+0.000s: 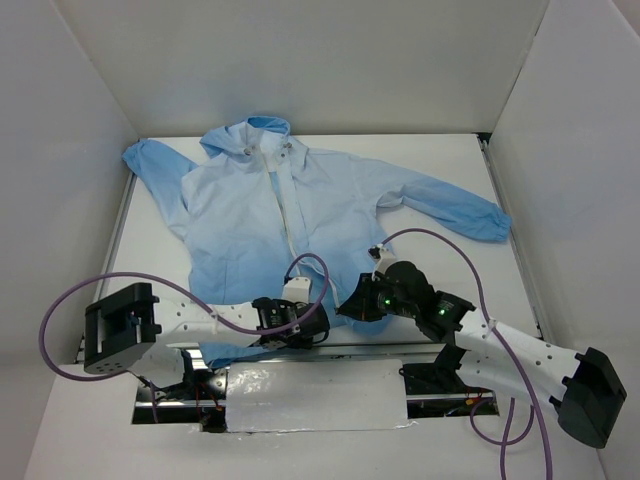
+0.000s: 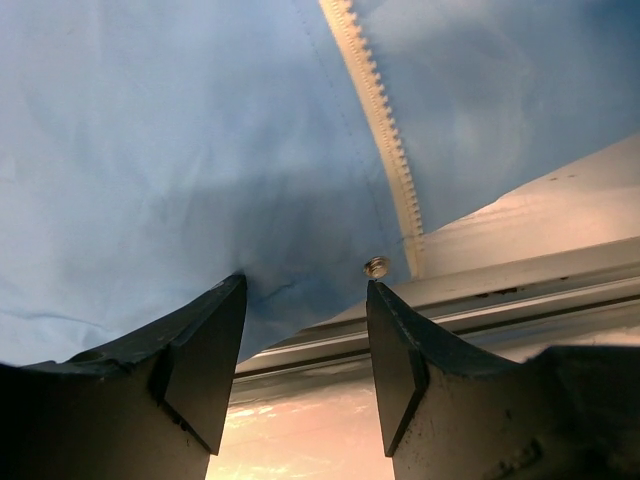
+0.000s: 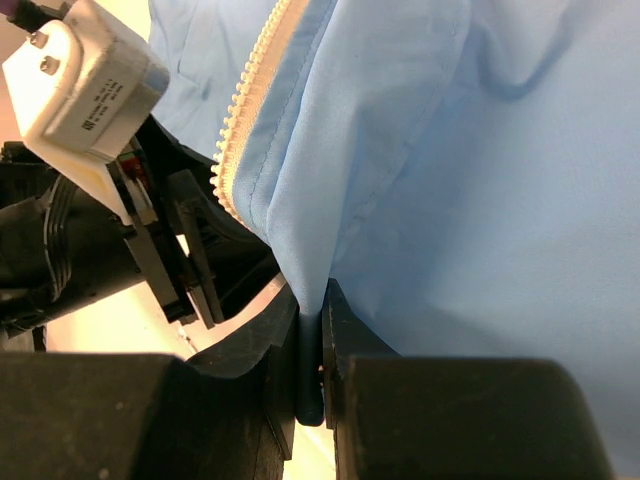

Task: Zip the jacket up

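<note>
The light-blue hooded jacket [image 1: 270, 215] lies flat on the white table, hood at the back, hem toward me, its white zipper strip [image 1: 287, 215] running down the front. My left gripper [image 1: 322, 322] is open at the hem; in the left wrist view [image 2: 305, 330] its fingers straddle the hem edge beside the zipper's lower end [image 2: 385, 140] and a metal snap [image 2: 377, 266]. My right gripper [image 1: 348, 308] is shut on a fold of the hem, seen pinched in the right wrist view [image 3: 312, 345] next to the zipper teeth [image 3: 245, 105].
White walls enclose the table on three sides. A shiny metal plate [image 1: 315, 392] and a rail [image 2: 520, 290] run along the near edge under the hem. Purple cables [image 1: 440, 245] loop over both arms. The left arm's camera housing [image 3: 85, 85] sits close to the right gripper.
</note>
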